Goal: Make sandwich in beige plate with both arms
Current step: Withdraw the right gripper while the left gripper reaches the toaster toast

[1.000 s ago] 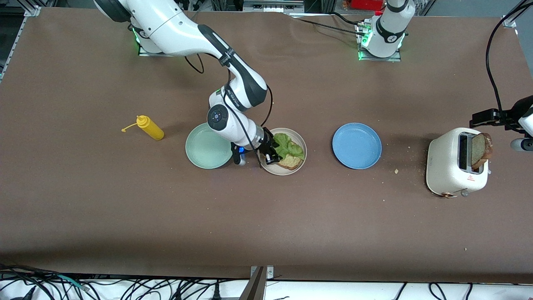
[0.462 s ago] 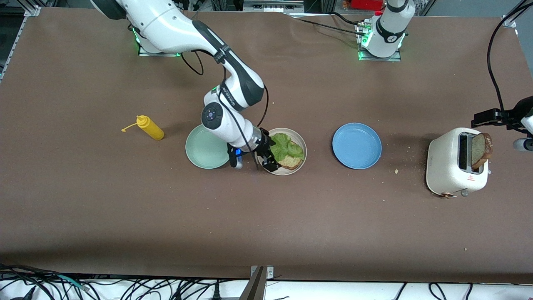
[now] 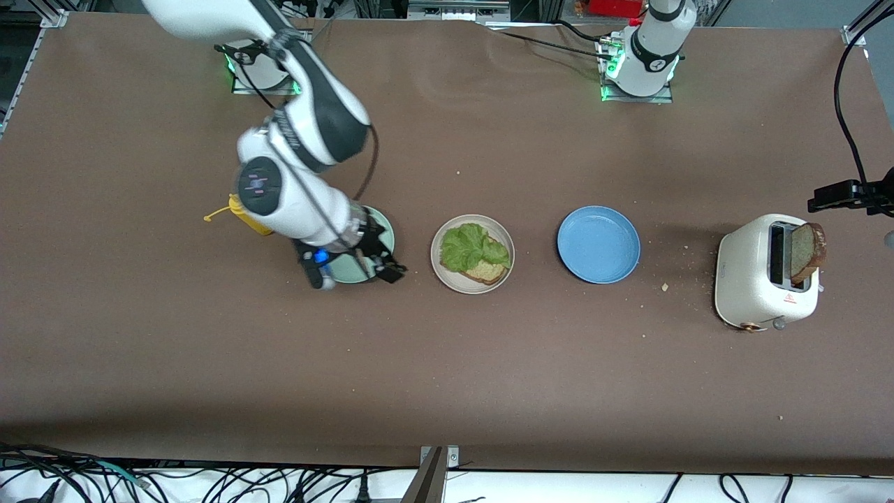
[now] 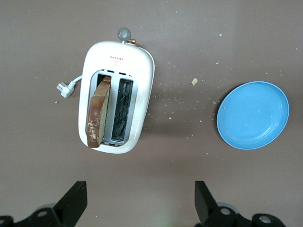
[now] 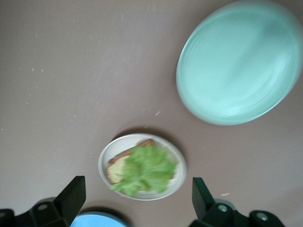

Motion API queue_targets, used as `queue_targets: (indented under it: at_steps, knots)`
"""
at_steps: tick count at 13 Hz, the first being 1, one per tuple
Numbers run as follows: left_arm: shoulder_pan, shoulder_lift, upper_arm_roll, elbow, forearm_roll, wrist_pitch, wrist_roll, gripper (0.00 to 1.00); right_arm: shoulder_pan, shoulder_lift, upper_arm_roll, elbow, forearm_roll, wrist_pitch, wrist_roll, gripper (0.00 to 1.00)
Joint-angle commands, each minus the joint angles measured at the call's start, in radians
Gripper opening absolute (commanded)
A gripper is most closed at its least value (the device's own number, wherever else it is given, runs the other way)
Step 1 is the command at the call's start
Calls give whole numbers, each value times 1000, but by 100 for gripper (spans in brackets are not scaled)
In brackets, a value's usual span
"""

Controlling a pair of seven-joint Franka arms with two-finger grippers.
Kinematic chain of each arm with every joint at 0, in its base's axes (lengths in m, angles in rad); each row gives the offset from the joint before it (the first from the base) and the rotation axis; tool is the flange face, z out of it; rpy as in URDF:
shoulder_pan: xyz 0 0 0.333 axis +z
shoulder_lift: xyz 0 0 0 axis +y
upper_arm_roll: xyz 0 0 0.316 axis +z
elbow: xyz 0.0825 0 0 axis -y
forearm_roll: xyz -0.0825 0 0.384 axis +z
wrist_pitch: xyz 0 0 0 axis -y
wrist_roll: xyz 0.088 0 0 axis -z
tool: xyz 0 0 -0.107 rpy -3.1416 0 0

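My right gripper point(image 3: 380, 264) hangs empty, jaws apart, over the mint-green plate point(image 3: 385, 237); my left gripper point(image 4: 139, 201), jaws apart, waits above the toaster point(image 4: 118, 102).

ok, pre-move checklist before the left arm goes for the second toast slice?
1. Brown toast slice upright in white toaster slot: ok.
2. Left gripper open, empty, over the table beside the toaster: ok.
3. Ruffled green lettuce leaf on bottom bread slice in round beige plate: ok.
4. Right gripper open, off the beige plate, over mint-green plate: ok.
5. Top slice on: not ok.
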Motion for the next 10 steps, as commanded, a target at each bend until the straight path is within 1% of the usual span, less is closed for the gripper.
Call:
queue_targets:
  at_steps: [1,2,3,5,7,8,10]
  knots:
    - [35,-10,-7,-53,37,68,61,100,-129,-110,14,-27,-13,-196,-269,99]
    - [52,-9,-7,-74,37,105,99,100,-184,-142,14,-27,-17,-271,-390,99]
    - [66,-7,-7,-97,37,143,127,100,-224,-176,11,-27,-41,-334,-516,99]
    - [92,-9,-9,-183,36,264,156,100,-296,-231,6,-27,-127,-430,-759,99]
    - [100,-10,-9,-263,34,385,156,100,-313,-280,-29,-35,-231,-450,-978,99]
    - [100,-12,-9,-301,33,439,159,100,-344,-306,-31,-45,-256,-450,-1084,99]
    - [107,-13,-11,-369,19,546,206,100,-399,-339,-31,-80,-259,-423,-1244,99]
